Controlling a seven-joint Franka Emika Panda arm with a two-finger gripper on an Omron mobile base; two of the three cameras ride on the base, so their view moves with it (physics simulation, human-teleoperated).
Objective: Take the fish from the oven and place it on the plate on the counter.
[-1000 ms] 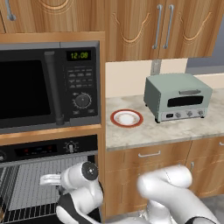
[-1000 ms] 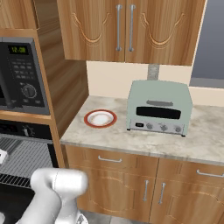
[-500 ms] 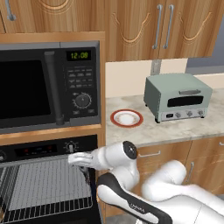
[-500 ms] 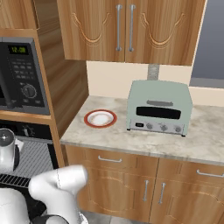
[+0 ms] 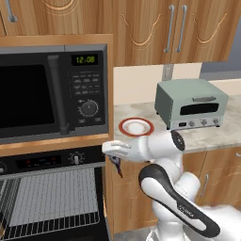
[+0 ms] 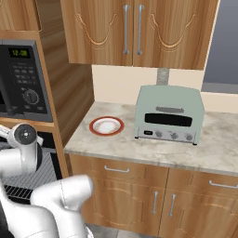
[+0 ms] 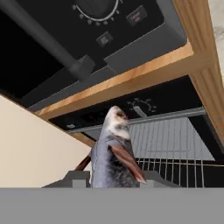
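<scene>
The tool (image 5: 116, 164) grasps the fish (image 7: 114, 151): in the hand view the grey-silver body with its reddish fin rises from between the two finger tips (image 7: 74, 178), head pointing away from the hand. In the left base view the fish hangs as a small dark shape just under the tool, in front of the wooden edge between oven and cabinets.

The oven (image 5: 52, 197) lies just to the left of the tool and slightly below it. Its wire rack (image 5: 54, 195) is bare where it shows. In the hand view the rack and the oven's knob panel (image 7: 140, 107) sit right behind the fish.

The microwave (image 5: 52, 96) is above the tool and to its left, its clock lit green.

The plate (image 5: 136, 126) is above the tool and a little to its right, near the left end of the table (image 5: 207, 134), with nothing on it. In the right base view the plate (image 6: 106, 125) lies just beside the pale green toaster oven (image 6: 169, 120), which stands further right of the tool.

Wooden wall cabinets (image 6: 135, 30) hang well above the tool, and drawers (image 6: 121, 174) with silver handles sit under the table to its right.
</scene>
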